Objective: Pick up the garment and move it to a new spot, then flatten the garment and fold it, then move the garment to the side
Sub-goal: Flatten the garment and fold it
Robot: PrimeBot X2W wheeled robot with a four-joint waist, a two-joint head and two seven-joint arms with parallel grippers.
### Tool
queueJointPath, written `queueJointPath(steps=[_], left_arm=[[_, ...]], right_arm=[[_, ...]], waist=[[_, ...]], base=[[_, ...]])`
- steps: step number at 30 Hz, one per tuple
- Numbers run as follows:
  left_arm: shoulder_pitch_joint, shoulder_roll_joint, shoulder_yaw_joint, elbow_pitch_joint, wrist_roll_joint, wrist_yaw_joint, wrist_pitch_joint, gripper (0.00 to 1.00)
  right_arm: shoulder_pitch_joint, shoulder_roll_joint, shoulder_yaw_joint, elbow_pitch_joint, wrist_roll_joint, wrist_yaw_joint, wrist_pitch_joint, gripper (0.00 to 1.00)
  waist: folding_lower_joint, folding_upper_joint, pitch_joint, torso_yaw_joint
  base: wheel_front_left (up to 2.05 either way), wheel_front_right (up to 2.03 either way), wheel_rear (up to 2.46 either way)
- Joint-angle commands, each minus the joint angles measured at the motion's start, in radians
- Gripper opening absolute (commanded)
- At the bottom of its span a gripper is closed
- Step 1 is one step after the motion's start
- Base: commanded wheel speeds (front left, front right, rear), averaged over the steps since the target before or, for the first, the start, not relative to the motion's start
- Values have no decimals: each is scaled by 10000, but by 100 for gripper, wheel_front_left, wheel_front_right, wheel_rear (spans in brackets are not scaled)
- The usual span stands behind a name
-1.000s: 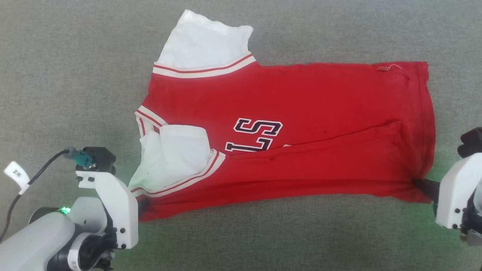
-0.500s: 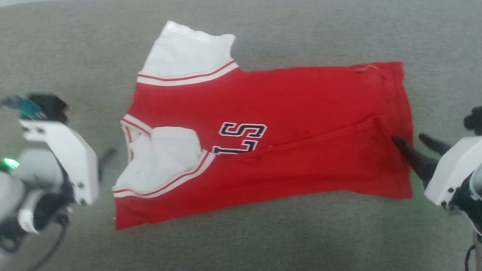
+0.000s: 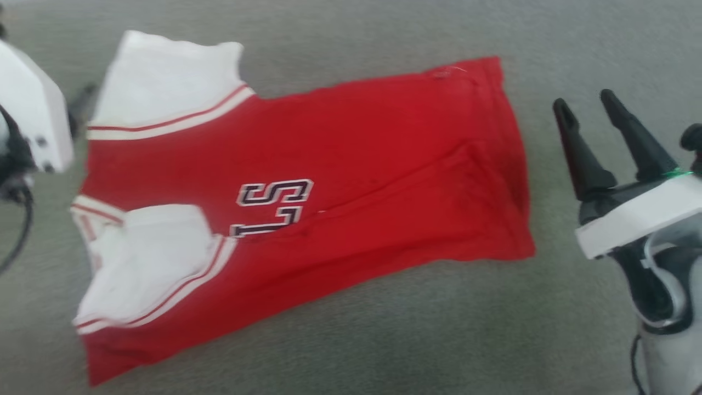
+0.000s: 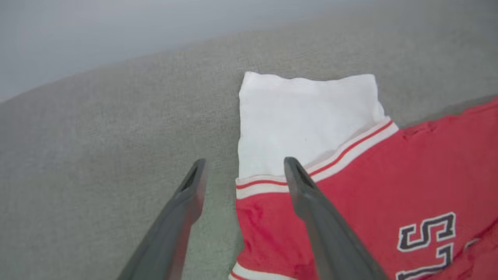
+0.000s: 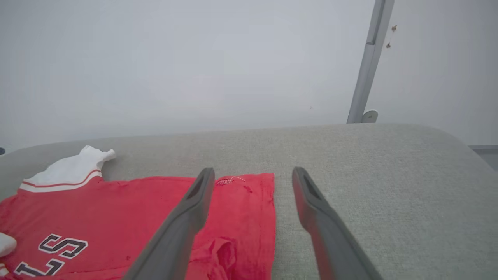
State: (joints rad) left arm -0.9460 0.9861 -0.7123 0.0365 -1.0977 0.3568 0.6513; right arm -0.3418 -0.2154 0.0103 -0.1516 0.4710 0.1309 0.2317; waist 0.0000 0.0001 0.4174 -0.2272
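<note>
Right pincer [image 3: 586, 102] in the head view is spread wide with nothing in it. It sits at about 3 o'clock of the red jersey [image 3: 356, 153], near the hem [image 3: 510, 164] but not touching. The jersey lies flat on the grey desk [image 3: 384, 340] with its long axis running roughly 8 to 2 o'clock and the collar end toward 9. The near long side is lapped over the middle. Left pincer [image 3: 79, 104] is blurry up at 10 o'clock, just beside the far white sleeve [image 3: 170, 77].

Left wrist view: fingers wide apart and empty, hovering where that sleeve meets the red body. One finger is over bare desk and the other is over the striped trim. The sleeve pokes out toward 12 o'clock past the tips.

Right wrist view: fingers wide and empty, straddling the far corner of the hem. From there the jersey runs off toward 9 o'clock, with the lettering [image 5: 58, 252] down at 8.

My guess is the next move works the far long edge. Each arm is nearer its own end, left for the sleeve and right for the hem corner, so the grab line would run parallel to the long axis.
</note>
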Motion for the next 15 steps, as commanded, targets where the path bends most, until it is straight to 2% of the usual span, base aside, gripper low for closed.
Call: queueJointPath(steps=[1,8,15], left_arm=[[-559,-168,-17,612,260,-254,140,100],[-2157,-560,-208,2641,565,-1074,875,100],[-3078,-1085,-391,4352,727,-1357,1372,100]], right_arm=[[-95,165,185,244,66,-4,-469,100],[-305,245,800,1006,329,-4,-1331,100],[-642,189,1255,1464,598,-4,-1750,100]], waist=[[0,-1,513,-639],[0,-1,1239,-1368],[0,-1,1740,-1616]], base=[[0,0,0],[0,0,0],[0,0,0]])
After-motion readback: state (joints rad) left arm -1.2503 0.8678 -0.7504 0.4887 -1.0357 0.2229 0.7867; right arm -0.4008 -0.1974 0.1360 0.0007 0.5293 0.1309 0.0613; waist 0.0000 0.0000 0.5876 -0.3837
